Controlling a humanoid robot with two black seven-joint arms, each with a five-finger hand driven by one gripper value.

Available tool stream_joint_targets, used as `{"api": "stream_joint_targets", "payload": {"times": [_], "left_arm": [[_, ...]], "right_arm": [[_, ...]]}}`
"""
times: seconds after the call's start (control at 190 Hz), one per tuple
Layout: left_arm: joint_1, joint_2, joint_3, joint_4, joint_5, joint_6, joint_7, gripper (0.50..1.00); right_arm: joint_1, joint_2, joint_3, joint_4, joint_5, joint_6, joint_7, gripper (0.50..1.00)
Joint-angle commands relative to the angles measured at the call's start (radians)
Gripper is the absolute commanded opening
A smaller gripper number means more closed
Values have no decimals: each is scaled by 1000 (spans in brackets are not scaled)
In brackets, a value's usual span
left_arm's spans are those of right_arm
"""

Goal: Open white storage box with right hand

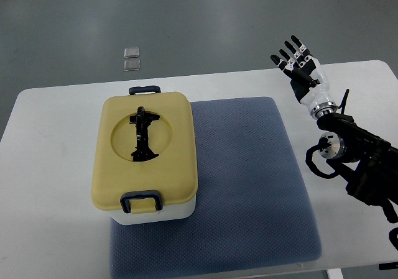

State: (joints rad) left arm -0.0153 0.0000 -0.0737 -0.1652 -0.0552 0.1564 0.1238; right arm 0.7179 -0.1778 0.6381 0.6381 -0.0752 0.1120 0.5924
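A white plastic storage box point(147, 158) with a mustard-yellow lid point(145, 148) sits on the left part of a grey-blue textured mat point(249, 186), which lies on a white rounded table point(56, 167). The lid is closed, with a black folding handle point(142, 134) lying flat in its round recess and a dark blue latch point(142, 201) at the near edge and another point(144, 90) at the far edge. The right hand point(302, 73), black-fingered with a white palm shell, is held up over the table's far right corner, well apart from the box, its fingers spread and holding nothing; its dark arm point(357, 158) comes in from the right edge. On the grey floor beyond the table lie two small clear square pieces point(131, 58).
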Motion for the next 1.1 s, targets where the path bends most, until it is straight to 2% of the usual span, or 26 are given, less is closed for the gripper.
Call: {"api": "stream_joint_targets", "payload": {"times": [0.0,1.094], "left_arm": [[0,0,0,1,0,0,0,1000],[-3,0,0,12,-2,2,0,1000]], "right_arm": [[0,0,0,0,0,0,0,930],[0,-2,-2,-32,0,-2,0,930]]}}
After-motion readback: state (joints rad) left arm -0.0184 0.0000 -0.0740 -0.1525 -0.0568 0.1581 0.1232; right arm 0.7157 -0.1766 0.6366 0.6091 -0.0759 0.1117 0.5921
